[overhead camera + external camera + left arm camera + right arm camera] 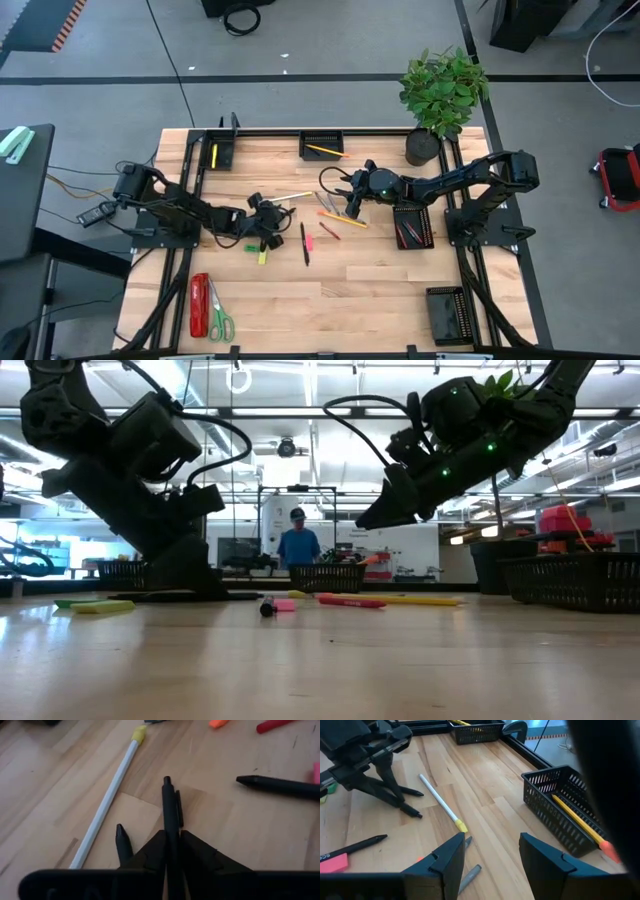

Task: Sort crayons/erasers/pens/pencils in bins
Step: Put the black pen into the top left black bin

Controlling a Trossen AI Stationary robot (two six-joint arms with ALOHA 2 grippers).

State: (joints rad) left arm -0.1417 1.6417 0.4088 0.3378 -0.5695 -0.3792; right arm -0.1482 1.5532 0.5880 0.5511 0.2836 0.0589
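My left gripper (171, 837) is low over the wood table's left-middle (262, 228), shut on a black pen (168, 805). A second black pen (122, 842) and a white pen with a yellow end (107, 802) lie beside it. Another black pen (304, 243), a pink eraser (309, 241), a yellow eraser (263, 257), a yellow pencil (345, 218) and a red crayon (329, 230) lie loose mid-table. My right gripper (490, 857) hangs open above them (352, 203). Black mesh bins stand at the far left (220, 152), far middle (322, 145), right (412, 225) and near right (447, 312). My left gripper pinches the black pen's shaft (170, 822) between its two fingers. The fingers slant down from the table's left and lie along the pen, which sticks out forward past their ends. Whether the pen's tip (167, 781) is off the table I cannot tell.
A red stapler (199, 305) and green-handled scissors (220, 318) lie near the front left. A potted plant (423, 147) stands at the far right corner. The far-middle bin holds a pencil (577, 822); the right bin holds red crayons. A person (297, 545) stands in the room behind.
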